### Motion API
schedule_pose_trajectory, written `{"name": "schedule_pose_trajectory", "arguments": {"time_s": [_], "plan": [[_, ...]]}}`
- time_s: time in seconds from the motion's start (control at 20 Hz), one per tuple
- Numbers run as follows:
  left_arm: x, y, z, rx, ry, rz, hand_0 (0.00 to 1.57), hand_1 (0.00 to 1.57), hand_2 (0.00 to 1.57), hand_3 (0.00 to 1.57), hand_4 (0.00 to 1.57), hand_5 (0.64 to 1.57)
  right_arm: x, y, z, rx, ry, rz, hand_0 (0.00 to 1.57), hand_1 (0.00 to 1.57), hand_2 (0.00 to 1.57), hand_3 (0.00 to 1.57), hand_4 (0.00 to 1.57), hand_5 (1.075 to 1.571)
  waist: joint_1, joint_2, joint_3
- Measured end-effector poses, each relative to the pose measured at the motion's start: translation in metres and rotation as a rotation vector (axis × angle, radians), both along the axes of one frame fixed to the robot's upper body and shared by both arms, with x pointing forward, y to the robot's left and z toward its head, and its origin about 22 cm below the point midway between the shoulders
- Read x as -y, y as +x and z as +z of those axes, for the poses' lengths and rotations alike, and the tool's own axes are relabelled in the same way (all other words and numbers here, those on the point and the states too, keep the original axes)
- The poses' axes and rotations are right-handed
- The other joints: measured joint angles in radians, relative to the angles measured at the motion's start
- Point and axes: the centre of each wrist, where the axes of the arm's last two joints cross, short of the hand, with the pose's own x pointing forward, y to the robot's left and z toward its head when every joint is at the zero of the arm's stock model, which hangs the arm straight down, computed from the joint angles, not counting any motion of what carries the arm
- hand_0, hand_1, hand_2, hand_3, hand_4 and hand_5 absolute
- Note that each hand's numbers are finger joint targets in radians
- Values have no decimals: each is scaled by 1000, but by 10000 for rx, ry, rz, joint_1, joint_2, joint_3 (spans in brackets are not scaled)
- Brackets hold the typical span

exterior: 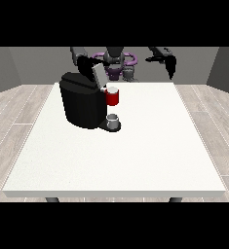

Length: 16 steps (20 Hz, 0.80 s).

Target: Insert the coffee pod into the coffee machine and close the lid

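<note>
No writing can be read on the grey cup [113, 120] under the black coffee machine [83, 99] on the white table [135, 155], behind which the red pod holder [113, 97], the open lid [97, 74] and the hand at the view's left [84, 63] are seen, while the hand at the view's right [170, 64] is held well apart, its finger state not discernible, nor the pod's place.

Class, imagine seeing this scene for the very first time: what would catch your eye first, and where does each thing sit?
The bulky black coffee machine dominates the left half of the white table, its lid raised. A bright red pod holder juts from its front, above a small grey cup on the machine's base. Behind, the hand at the view's right hangs above the table's far edge, holding nothing.
</note>
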Motion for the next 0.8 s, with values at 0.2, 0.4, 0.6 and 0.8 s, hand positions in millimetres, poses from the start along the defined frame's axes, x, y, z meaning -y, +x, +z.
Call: {"name": "schedule_pose_trajectory", "arguments": {"time_s": [0.2, 0.4, 0.6, 0.8], "plan": [[-2, 2, -5, 161, -12, 208, 0, 0, 0, 0, 192, 1571, -13, 4, 8, 12, -199, 254, 0, 0, 0, 0, 140, 1571, -83, 160, 17], [-3, 1, -7, 135, 4, 109, 0, 0, 0, 0, 121, 1571, -28, 7, 13, 142, -696, 548, 0, 0, 0, 0, 173, 1571, 116, 175, 17], [2, 3, -7, 225, -3, 46, 0, 0, 0, 0, 154, 1571, -39, 13, 26, 506, -1114, 639, 0, 0, 0, 0, 141, 1571, 250, 292, 14], [-3, 4, -4, 284, -6, 17, 0, 0, 0, 0, 121, 1571, -48, 14, 27, 561, -1341, 837, 0, 0, 0, 0, 73, 1571, 200, 189, 14]]}}
